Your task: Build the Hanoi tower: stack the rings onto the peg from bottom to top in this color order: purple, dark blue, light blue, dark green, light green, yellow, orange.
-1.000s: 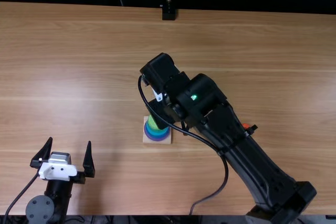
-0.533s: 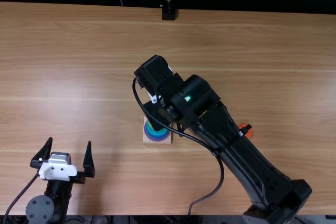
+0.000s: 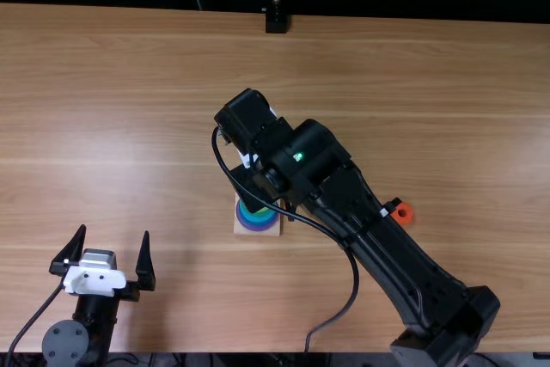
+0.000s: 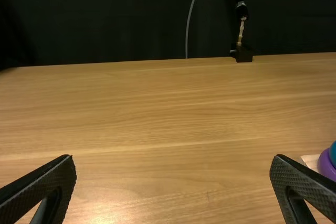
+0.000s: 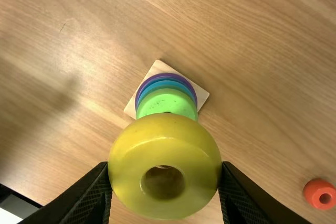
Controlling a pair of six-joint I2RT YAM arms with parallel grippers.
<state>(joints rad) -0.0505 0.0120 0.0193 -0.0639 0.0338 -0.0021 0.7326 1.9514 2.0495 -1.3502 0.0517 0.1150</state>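
In the top view my left gripper point(image 3: 103, 255) stands open at the lower left; the left wrist view shows its two fingers wide apart point(image 4: 173, 182). My right gripper, its body point(image 3: 253, 186) over the stack in the top view, is shut on the yellow ring point(image 5: 165, 161) in the right wrist view point(image 5: 165, 179). That ring hangs above and partly across the stack. Beneath it, a light green ring point(image 5: 167, 102) tops blue rings point(image 5: 157, 83) and a purple ring point(image 5: 140, 92) on the square wooden base point(image 5: 158, 67). The orange ring point(image 3: 402, 214) lies to the right on the table.
The right arm point(image 3: 378, 229) crosses diagonally over the table point(image 3: 129, 109) from the lower right, passing close by the orange ring. A black stand point(image 3: 276, 21) is at the table's far edge.
The right gripper, over the stack, has moved slightly left. Its arm has swung left too, uncovering more of the orange ring. The left arm has stayed still.
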